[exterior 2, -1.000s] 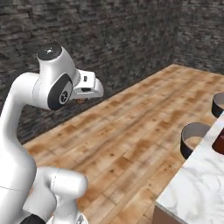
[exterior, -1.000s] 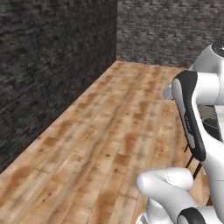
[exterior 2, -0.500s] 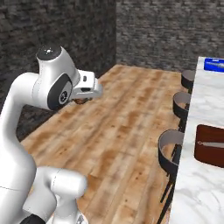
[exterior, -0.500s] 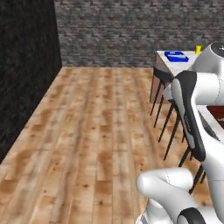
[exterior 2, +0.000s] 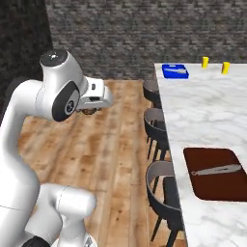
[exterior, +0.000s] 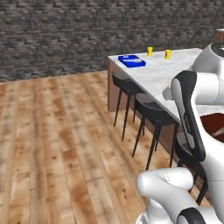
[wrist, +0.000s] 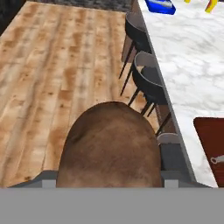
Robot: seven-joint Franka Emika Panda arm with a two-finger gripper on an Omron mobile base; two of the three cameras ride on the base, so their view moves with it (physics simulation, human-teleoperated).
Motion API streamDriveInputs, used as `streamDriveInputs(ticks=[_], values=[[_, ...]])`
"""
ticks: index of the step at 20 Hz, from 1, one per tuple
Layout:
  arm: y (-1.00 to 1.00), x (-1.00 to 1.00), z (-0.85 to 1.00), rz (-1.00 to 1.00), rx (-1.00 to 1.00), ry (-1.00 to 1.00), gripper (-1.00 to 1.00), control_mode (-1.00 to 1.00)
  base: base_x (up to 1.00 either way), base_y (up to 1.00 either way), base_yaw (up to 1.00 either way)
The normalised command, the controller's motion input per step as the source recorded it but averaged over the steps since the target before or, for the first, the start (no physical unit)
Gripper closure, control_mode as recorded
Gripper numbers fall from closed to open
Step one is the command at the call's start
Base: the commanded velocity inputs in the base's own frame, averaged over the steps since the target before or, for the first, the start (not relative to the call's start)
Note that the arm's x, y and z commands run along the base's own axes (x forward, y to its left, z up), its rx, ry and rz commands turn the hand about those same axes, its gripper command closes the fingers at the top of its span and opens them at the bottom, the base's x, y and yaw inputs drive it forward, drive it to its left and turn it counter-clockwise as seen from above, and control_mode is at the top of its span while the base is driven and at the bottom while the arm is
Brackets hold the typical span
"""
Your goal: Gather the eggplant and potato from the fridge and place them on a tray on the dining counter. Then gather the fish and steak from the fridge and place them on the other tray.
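A brown, rough-skinned potato [wrist: 109, 146] is held in the gripper [exterior 2: 89, 110], its rounded bulk seen close in the hand view between the jaws, which are closed onto it. In the right base view the gripper is seen at the end of the white arm, raised above the wooden floor [exterior 2: 106, 144] and well apart from the counter, with a bit of the brown piece visible beneath it.

The dining counter [exterior 2: 207, 116], with its white grey-veined marble top, is seen at the right of both base views. On its near part lies the dark red-brown tray [exterior 2: 214, 181], and on that tray a slender silvery knife [exterior 2: 215, 169] is laid lengthwise, inside the rim. Part of the same tray is seen at the right edge of the hand view [wrist: 212, 140] and behind the arm in the left base view [exterior: 215, 124].

At the far end of the counter a blue tray [exterior 2: 174, 71] is placed near the edge, with a pale object lying in it that cannot be identified. Just beyond it 2 small yellow cups [exterior 2: 205, 61] are set apart from each other. Along the counter's side 3 dark stools [exterior 2: 155, 123] are lined up. A dark grey brick wall [exterior: 65, 35] is seen behind.
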Motion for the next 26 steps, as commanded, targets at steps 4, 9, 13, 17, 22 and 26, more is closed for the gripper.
streamDriveInputs(ticks=[4, 9, 13, 17, 22, 26], values=[[0.00, 0.00, 0.00, 0.00, 0.00, 0.00, 1.00, 1.00, 0.89, 0.40, -0.56], [0.00, 0.00, 0.00, 0.00, 0.00, 0.00, 1.00, 1.00, 0.55, 0.67, -0.50], [0.00, 0.00, 0.00, 0.00, 0.00, 0.00, 1.00, 1.00, 0.19, 1.00, -0.43], [0.00, 0.00, 0.00, 0.00, 0.00, 0.00, 1.00, 1.00, 0.29, 1.00, -0.47], [0.00, 0.00, 0.00, 0.00, 0.00, 0.00, 1.00, 1.00, 0.55, 1.00, -0.48], [0.00, 0.00, 0.00, 0.00, 0.00, 0.00, 1.00, 1.00, 0.59, 1.00, -0.45]])
